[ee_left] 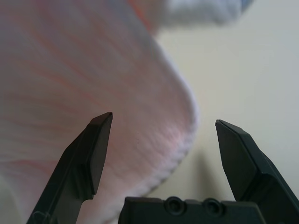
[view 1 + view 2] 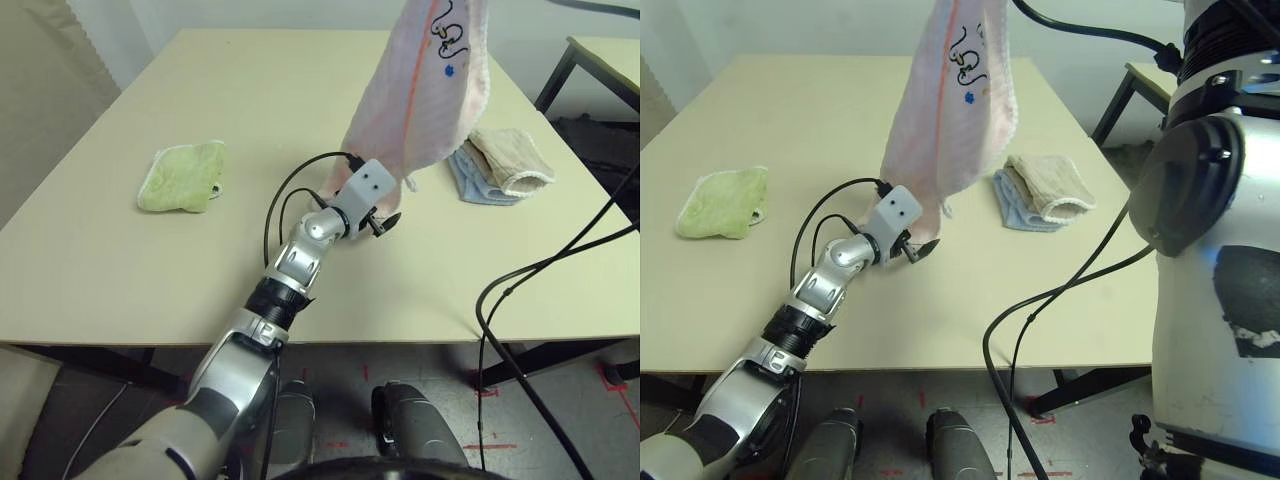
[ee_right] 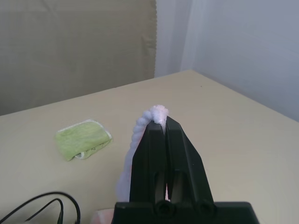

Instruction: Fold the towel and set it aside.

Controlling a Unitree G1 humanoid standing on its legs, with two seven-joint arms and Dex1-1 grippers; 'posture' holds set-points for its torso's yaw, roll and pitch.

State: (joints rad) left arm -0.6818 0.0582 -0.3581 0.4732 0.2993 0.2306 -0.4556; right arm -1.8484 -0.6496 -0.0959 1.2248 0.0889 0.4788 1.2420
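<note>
Towel hangs in the air, long way up and down, with its top pinched high up by the right fingers, which are pressed tight together on a bunched bit of its edge. Its low end dangles close above the surface, and the little dark logo with a blue dot faces the robot.

Left fingers are spread wide apart with nothing between them yet. They sit right at the low end of the towel, and the towel's rounded bottom edge already pokes into the gap from one side. So the left arm is the near one, and it looks like the next grab has to catch that low edge or corner. The fingers point forward and a bit down, across the hanging towel, which looks right for a pinch.

Away from the towel, on the robot's left side, a small green cloth lies flat, well apart. On the other side of the towel, near its low end, a beige cloth sits folded on a blue cloth. Black cables hang from the right arm on the near side of those cloths. Nothing stands between the left fingers and the towel.
</note>
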